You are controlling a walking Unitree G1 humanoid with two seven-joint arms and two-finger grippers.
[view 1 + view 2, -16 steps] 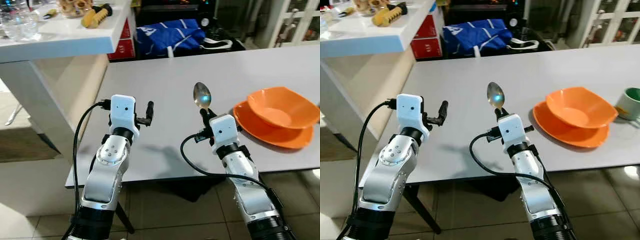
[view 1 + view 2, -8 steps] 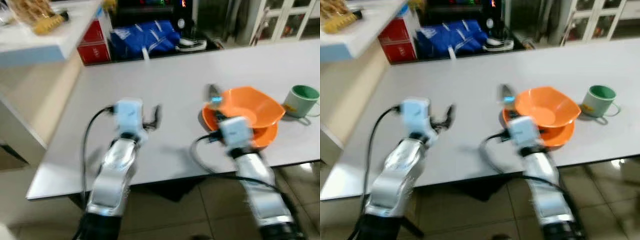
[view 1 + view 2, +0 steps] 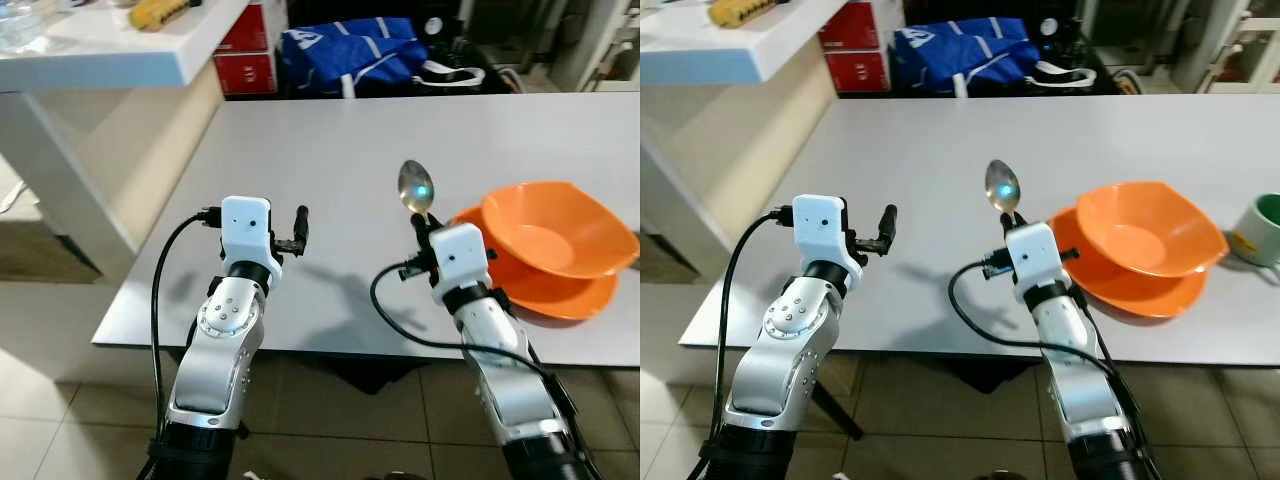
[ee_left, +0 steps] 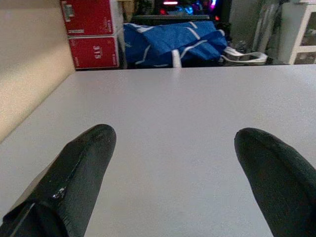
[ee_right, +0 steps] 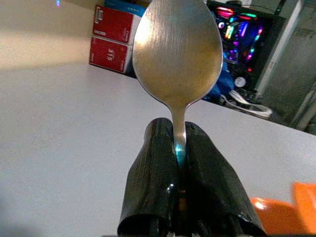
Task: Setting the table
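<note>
- Right gripper [image 3: 421, 222] is clamping the spoon [image 3: 415, 187] upright; left gripper [image 4: 173, 168] is hovering, fingers apart.
- Lowering it flat beside the orange plate [image 3: 560, 290], clear of the bowl [image 3: 555, 228], is advisable.

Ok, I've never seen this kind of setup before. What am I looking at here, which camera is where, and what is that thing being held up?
This is a walking humanoid robot with two silver arms, standing at a grey table. The two wide pictures come from cameras in its head, looking down. The other two come from cameras on its wrists, looking along each hand's two black fingers. The right hand is shut on a metal spoon, held bowl-end up; the right wrist view shows the handle pinched between the fingers. The left hand is open and holds nothing, hovering over bare tabletop. To the spoon's right, an orange bowl sits on an orange plate, with a green-rimmed mug beyond.
</note>
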